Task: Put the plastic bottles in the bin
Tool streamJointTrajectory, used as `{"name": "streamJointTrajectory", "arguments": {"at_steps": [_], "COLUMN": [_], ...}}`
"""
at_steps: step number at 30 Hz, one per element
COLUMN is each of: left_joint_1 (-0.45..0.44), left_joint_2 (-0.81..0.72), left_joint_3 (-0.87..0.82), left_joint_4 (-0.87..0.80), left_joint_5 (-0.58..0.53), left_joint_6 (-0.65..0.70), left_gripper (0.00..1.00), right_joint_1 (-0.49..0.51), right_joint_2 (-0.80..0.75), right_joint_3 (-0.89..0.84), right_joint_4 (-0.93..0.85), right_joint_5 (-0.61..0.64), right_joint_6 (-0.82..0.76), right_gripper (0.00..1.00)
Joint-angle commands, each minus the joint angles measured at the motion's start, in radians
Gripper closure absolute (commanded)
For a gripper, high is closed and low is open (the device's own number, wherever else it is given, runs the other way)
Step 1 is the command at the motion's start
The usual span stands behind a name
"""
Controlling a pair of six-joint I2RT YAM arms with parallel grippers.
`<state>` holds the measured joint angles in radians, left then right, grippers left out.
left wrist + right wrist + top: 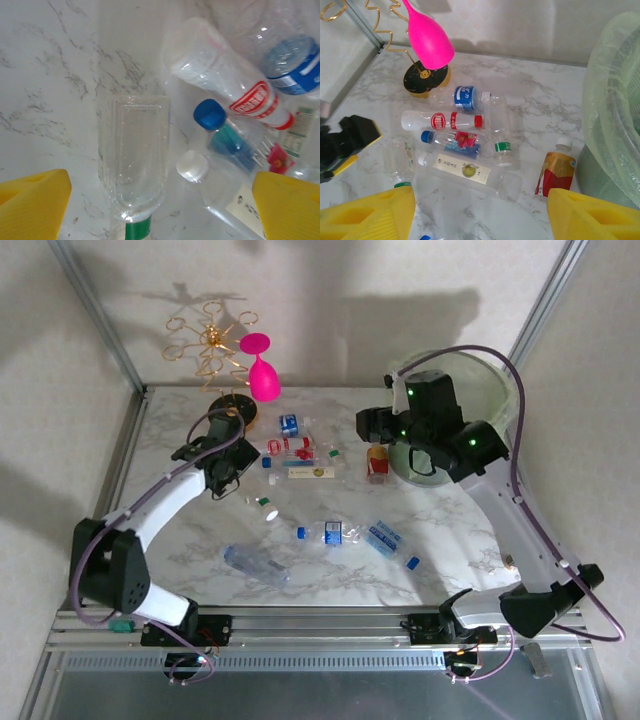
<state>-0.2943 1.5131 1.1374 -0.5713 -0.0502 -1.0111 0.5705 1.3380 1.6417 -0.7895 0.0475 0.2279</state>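
Observation:
Several plastic bottles lie on the marble table. A cluster [300, 450] sits mid-table, and a red-and-orange labelled bottle [377, 462] stands near the bin [478, 375], a pale-green bucket at the back right. My left gripper [240, 468] is open at the cluster's left edge. A clear bottle with a green band [132, 155] lies between its yellow fingers [30, 205], apart from both. Beside it lie a red-labelled bottle [235, 85] and a blue-capped one [210, 114]. My right gripper [370, 425] hangs open and empty above the table next to the bin [615, 110], and the red-and-orange bottle [555, 172] stands below it.
A pink wine glass [263, 375] and a gold wire rack [212, 345] stand at the back left. More bottles lie nearer the front: a clear one [255, 562], a blue-labelled one [330, 533] and another [390, 540]. Metal frame posts edge the table.

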Motion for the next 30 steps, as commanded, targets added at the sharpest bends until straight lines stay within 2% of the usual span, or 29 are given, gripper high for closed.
{"name": "streamJointTrajectory", "arguments": {"at_steps": [1,8,18,22,27,30], "left_joint_1": [0.013,0.029,0.034,0.036,0.055,0.055], "left_joint_2": [0.087,0.258,0.360,0.374,0.334,0.280], "left_joint_3": [0.057,0.099,0.076,0.059,0.042,0.042], "left_joint_4": [-0.062,-0.093,-0.013,0.002,0.005,-0.004], "left_joint_5": [-0.025,-0.027,0.026,0.025,0.058,0.056], "left_joint_6": [-0.045,-0.070,-0.079,-0.081,-0.090,-0.093], "left_gripper": [0.10,0.09,0.14,0.22,0.37,0.40], "right_joint_1": [0.009,0.008,0.008,0.009,0.009,0.008], "right_joint_2": [-0.046,-0.090,-0.119,-0.122,-0.130,-0.141], "right_joint_3": [-0.028,-0.070,-0.121,-0.129,-0.126,-0.116], "right_joint_4": [0.040,0.046,0.069,0.070,0.057,0.052], "right_joint_5": [-0.015,0.044,0.064,0.068,0.099,0.101], "right_joint_6": [-0.016,-0.048,-0.062,-0.060,-0.059,-0.053], "right_gripper": [0.30,0.29,0.28,0.28,0.28,0.28]}}
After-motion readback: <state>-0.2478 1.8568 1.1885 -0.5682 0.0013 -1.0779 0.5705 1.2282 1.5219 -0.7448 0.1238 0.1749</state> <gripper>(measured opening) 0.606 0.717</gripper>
